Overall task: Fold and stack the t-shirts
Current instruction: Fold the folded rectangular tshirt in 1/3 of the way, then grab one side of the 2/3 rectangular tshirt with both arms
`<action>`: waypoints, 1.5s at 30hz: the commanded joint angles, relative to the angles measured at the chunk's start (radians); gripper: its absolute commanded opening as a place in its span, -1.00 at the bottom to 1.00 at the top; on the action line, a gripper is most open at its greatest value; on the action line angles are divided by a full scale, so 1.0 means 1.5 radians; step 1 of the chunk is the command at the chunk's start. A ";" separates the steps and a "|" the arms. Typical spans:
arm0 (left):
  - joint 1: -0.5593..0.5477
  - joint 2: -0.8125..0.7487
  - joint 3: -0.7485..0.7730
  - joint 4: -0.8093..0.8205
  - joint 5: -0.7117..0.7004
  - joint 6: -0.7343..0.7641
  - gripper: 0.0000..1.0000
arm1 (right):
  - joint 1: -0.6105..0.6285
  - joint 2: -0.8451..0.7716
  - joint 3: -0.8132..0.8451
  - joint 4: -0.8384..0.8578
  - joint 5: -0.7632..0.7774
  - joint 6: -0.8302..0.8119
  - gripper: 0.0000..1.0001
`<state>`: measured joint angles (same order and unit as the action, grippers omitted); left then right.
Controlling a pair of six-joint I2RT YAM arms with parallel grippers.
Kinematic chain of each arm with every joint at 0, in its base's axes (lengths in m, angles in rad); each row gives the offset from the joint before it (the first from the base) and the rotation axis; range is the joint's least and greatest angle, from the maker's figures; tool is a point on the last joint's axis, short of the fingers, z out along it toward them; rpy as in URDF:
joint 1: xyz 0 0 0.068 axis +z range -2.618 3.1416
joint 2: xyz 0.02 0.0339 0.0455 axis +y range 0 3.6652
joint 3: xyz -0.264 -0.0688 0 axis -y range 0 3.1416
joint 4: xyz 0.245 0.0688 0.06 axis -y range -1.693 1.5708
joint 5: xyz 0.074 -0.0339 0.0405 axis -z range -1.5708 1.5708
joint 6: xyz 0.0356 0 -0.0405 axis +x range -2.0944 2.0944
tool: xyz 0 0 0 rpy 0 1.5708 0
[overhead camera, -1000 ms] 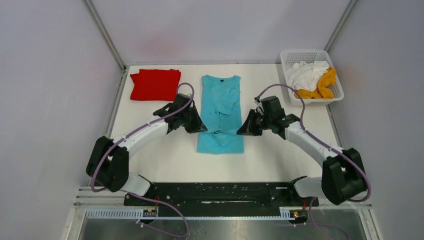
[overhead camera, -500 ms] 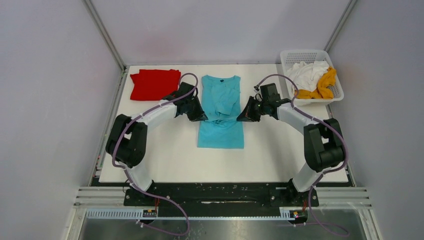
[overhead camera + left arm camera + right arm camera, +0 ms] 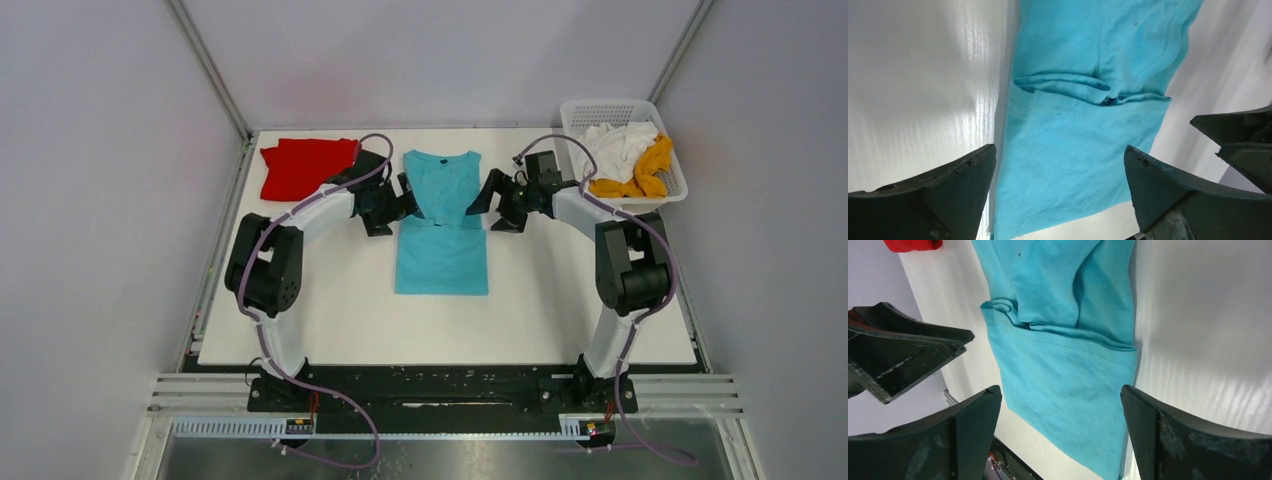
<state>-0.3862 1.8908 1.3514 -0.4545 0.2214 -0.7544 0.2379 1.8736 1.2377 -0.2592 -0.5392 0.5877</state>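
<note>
The turquoise t-shirt (image 3: pixel 440 250) lies flat mid-table, collar toward the far edge. Its lower part is doubled back on itself, and the hem lies as a rumpled ridge (image 3: pixel 1088 92) across the middle. My left gripper (image 3: pixel 398 208) hangs at the shirt's left edge and my right gripper (image 3: pixel 490 208) at its right edge, level with that ridge. Both are open and hold nothing. In the wrist views the blue cloth (image 3: pixel 1063 355) shows between the wide-spread jaws of the left gripper (image 3: pixel 1059 150) and the right gripper (image 3: pixel 1060 389). The red t-shirt (image 3: pixel 305 168) lies folded at the far left.
A white lattice basket (image 3: pixel 577 112) stands at the far right corner with a white t-shirt (image 3: pixel 612 148) and a mustard-yellow t-shirt (image 3: pixel 648 170) crumpled in it. Grey walls close the table in at the back and sides.
Both grippers travelled toward the far edge, carrying the turquoise shirt's hem up over its body. They were shut on the cloth and now stand open, with the hem lying across the shirt's middle.
</note>
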 commanded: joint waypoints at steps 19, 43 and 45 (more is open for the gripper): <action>-0.039 -0.422 -0.472 0.071 -0.006 -0.052 0.98 | 0.023 -0.344 -0.443 0.062 0.027 -0.017 0.99; -0.066 -0.209 -0.443 0.145 0.019 -0.055 -0.12 | 0.106 -0.216 -0.423 0.109 0.073 0.019 0.10; -0.065 -0.191 -0.435 0.144 0.023 -0.053 -0.25 | 0.106 -0.208 -0.418 0.100 0.078 0.012 -0.03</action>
<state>-0.4789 1.5303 0.6945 -0.1848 0.2893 -0.8654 0.3832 1.5192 0.6014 -0.0380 -0.5087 0.6483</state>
